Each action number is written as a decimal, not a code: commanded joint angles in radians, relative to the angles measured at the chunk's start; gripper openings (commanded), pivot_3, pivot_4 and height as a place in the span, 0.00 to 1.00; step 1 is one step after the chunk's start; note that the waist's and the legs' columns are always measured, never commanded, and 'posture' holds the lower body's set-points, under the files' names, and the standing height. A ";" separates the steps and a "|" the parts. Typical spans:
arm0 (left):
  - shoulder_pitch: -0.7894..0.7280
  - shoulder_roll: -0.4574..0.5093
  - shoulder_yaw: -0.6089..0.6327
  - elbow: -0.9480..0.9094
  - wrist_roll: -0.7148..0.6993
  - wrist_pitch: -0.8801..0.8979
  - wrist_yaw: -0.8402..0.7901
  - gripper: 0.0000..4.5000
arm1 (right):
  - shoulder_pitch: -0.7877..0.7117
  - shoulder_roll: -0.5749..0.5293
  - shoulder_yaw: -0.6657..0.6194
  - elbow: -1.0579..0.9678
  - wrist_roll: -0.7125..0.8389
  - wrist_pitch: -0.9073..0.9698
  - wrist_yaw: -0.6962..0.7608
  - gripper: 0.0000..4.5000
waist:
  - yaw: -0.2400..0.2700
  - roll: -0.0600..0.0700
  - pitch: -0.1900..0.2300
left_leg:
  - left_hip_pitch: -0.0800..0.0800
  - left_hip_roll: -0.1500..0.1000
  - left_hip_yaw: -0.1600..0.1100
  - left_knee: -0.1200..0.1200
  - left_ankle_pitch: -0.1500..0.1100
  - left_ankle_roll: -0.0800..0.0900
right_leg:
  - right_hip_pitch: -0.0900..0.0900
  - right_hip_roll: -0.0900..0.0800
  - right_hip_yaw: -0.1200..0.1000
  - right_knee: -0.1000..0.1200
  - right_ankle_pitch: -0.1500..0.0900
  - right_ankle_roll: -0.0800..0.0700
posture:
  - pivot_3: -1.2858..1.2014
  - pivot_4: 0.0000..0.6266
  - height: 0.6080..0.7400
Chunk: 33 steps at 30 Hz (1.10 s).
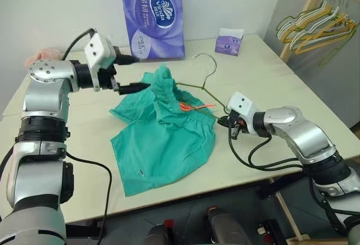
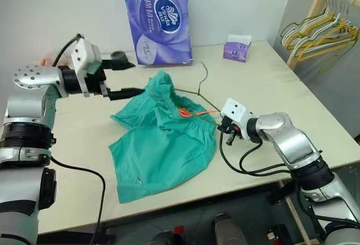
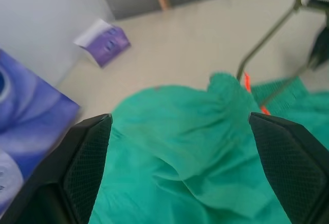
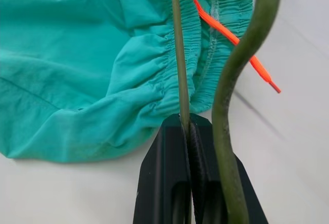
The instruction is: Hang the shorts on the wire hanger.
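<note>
1. Currently the shorts lie spread on the table, waistband bunched up into a peak near the middle and the orange drawstring trailing toward the right arm.
2. The wire hanger lies partly threaded through the waistband; its hook points toward the far edge of the table, and one lower corner sits at the right gripper.
3. Right gripper: jaws closed on the hanger wire, pinching a thin straight run just beside the gathered elastic. A thicker bend of the wire passes alongside the fingers, outside the grip.
4. Left gripper: jaws spread wide, holding nothing, hovering above the raised fabric peak with the cloth lying between and below the fingers.
5. Judgement, step in hand: re-grasp the waistband with the left and draw it further along the wire while the right holds the hanger steady.
6. To do it well: bite the elastic edge, not a loose single layer; pull along the wire, not across it; keep the right pinch firm so the hanger does not swivel.
7. Risk: the drawstring could snag on the wire bend near the right fingers.
8. Surroundings: purple tissue pack and small purple tissue box at the far edge, well apart from the work. Bunched hangers on a wooden rack stand off the table. Nothing blocks either arm.
</note>
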State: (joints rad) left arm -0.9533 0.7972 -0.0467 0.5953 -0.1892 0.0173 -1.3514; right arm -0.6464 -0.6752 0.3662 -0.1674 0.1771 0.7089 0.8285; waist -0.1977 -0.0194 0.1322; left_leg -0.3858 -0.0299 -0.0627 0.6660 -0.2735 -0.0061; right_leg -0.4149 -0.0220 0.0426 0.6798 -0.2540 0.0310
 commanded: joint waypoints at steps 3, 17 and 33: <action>-0.077 -0.009 -0.039 0.076 0.075 -0.178 -0.036 0.99 | -0.013 -0.012 0.011 -0.063 -0.050 -0.071 0.032 0.00 | 0.001 0.000 0.000 | 0.000 0.000 0.000 0.001 0.000 0.000 | 0.000 0.000 0.000 0.000 0.000 0.000 | 0.43 0.11 1.00; -0.007 -0.039 -0.116 0.053 0.123 -0.266 -0.156 0.99 | -0.023 0.006 -0.002 -0.101 -0.107 -0.134 0.053 0.00 | -0.007 0.000 0.000 | -0.001 0.000 0.000 0.001 0.000 0.000 | -0.001 0.000 0.000 0.001 0.000 0.000 | 0.43 0.12 1.00; 0.006 -0.073 -0.110 0.061 0.132 -0.225 -0.141 0.30 | -0.037 0.013 -0.003 -0.113 -0.164 -0.270 0.077 0.00 | -0.017 0.000 0.000 | -0.001 0.000 -0.001 0.001 0.000 0.000 | -0.001 0.000 0.000 0.001 0.000 0.000 | 0.42 0.12 1.00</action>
State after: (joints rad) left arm -0.9472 0.7305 -0.1674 0.6968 -0.0393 -0.2161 -1.4952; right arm -0.6466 -0.6742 0.3950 -0.2296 0.0101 0.4882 0.8952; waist -0.2146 -0.0197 0.1320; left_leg -0.3871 -0.0300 -0.0633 0.6672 -0.2736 -0.0058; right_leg -0.4155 -0.0219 0.0422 0.6806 -0.2541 0.0310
